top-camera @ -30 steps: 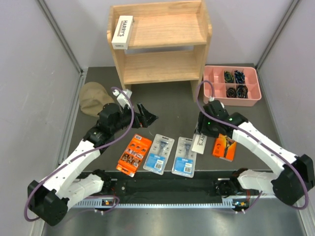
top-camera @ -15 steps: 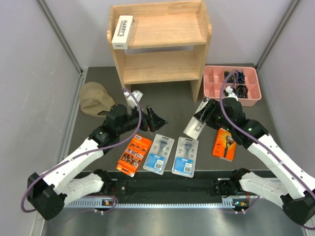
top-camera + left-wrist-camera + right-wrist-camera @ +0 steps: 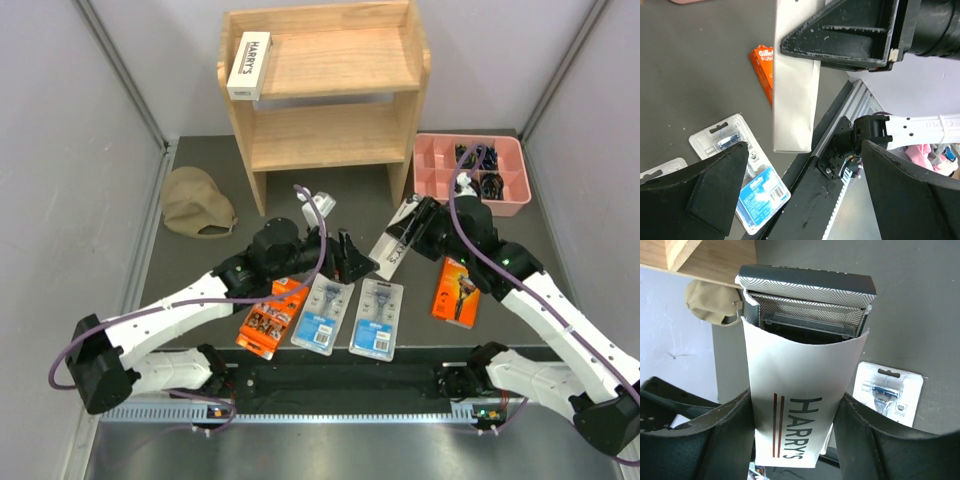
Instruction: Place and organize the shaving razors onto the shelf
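Moved: left fingers (image 3: 705, 200) swung in front of the shelf (image 3: 330, 130), toward our Harry's box (image 3: 795, 405).
Left fingers: spread wide, we reckon.
Right fingers (image 3: 875, 440): gripping that box, lifted near the shelf's right leg.

Left arm is stretching out low across the front, wrist rolled on its side. The left gripper (image 3: 352, 262) is pointing toward the other arm with its jaws standing wide apart, and both fingers (image 3: 715, 200) are showing as dark wedges. Right arm is folding at the elbow, forearm angling inward. The right gripper (image 3: 418, 230) is sitting raised, its fingers (image 3: 715, 440) pressing the two long sides of the white HARRY'S box (image 3: 790, 390), which is sticking out ahead of the fingertips. The two grippers are facing each other, close together.
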Robot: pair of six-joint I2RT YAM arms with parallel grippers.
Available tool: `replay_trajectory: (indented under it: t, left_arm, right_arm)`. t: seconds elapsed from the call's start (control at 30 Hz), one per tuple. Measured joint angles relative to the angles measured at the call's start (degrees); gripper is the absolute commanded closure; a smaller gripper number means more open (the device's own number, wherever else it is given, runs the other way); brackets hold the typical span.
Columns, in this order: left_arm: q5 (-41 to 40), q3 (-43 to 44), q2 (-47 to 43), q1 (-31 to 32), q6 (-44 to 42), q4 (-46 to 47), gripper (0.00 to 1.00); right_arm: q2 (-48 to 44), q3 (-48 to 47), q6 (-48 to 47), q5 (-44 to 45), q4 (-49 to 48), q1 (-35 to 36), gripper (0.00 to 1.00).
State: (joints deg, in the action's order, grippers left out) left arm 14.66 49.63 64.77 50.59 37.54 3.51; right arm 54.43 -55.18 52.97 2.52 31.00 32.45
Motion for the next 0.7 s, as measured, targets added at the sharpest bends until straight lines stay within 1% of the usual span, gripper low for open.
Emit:
replay_trajectory:
  t: [0.1, 0.13, 0.33, 0.47, 0.57, 0.6, 0.67, 0.7]
  left_arm:
    - [-1.5, 0.0, 1.8, 1.9, 0.0, 1.1, 0.05]
    - [-2.1, 0.1, 2.6, 2.5, 0.0, 1.5, 0.10]
    - [-3.9, 1.0, 6.5, 4.5, 0.0, 3.0, 0.15]
    - [-4.4, 2.0, 7.8, 5.1, 0.0, 3.6, 0.25]
    - [-4.7, 2.1, 7.9, 5.4, 0.0, 3.9, 0.30]
    - [-4.7, 2.1, 7.9, 5.4, 0.0, 4.0, 0.37]
    - [-4.7, 2.1, 7.9, 5.4, 0.0, 4.1, 0.43]
    - [-4.7, 2.1, 7.9, 5.4, 0.0, 4.2, 0.49]
  right_arm:
    - [0.0, 0.0, 0.3, -0.4, -0.2, 0.0, 0.44]
    - [0.0, 0.0, 0.5, -0.6, -0.2, 0.0, 0.44]
    - [-0.5, 0.0, 0.9, -0.9, -0.2, 0.0, 0.44]
    - [-1.3, 0.0, 1.2, -0.9, -0.2, 0.0, 0.44]
    - [-1.6, -0.1, 1.2, -0.9, -0.2, 0.0, 0.44]
    - [-1.6, -0.1, 1.2, -0.9, -0.2, 0.0, 0.44]
    - [-1.6, -0.1, 1.2, -1.0, -0.2, 0.0, 0.44]
    - [-1.6, -0.1, 1.2, -1.1, -0.2, 0.0, 0.44]
